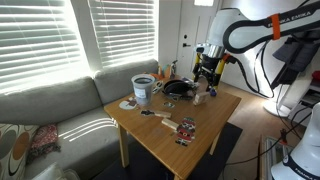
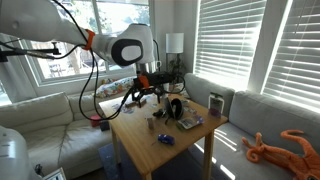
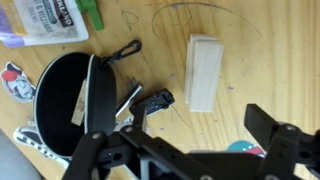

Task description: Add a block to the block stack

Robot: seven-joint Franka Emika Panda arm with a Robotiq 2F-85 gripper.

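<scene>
The block stack (image 3: 205,72) is a short pile of pale tan wooden blocks, seen from above in the wrist view on the wooden table, just right of the black case (image 3: 60,95). My gripper (image 3: 180,150) hangs above the table with its two black fingers wide apart and nothing between them; the stack lies beyond the fingertips. In an exterior view the gripper (image 1: 207,68) hovers over the far end of the table, above the case (image 1: 178,88) and the small pale stack (image 1: 198,97). It also shows in an exterior view (image 2: 143,85). No loose block is in the jaws.
A plastic-wrapped packet (image 3: 45,20) and a green piece lie beyond the case. Patterned cards (image 1: 187,128) and a white bucket (image 1: 143,90) stand on the table (image 1: 150,135). A sofa (image 1: 50,105) runs beside it. A round sticker (image 3: 245,148) lies under the gripper.
</scene>
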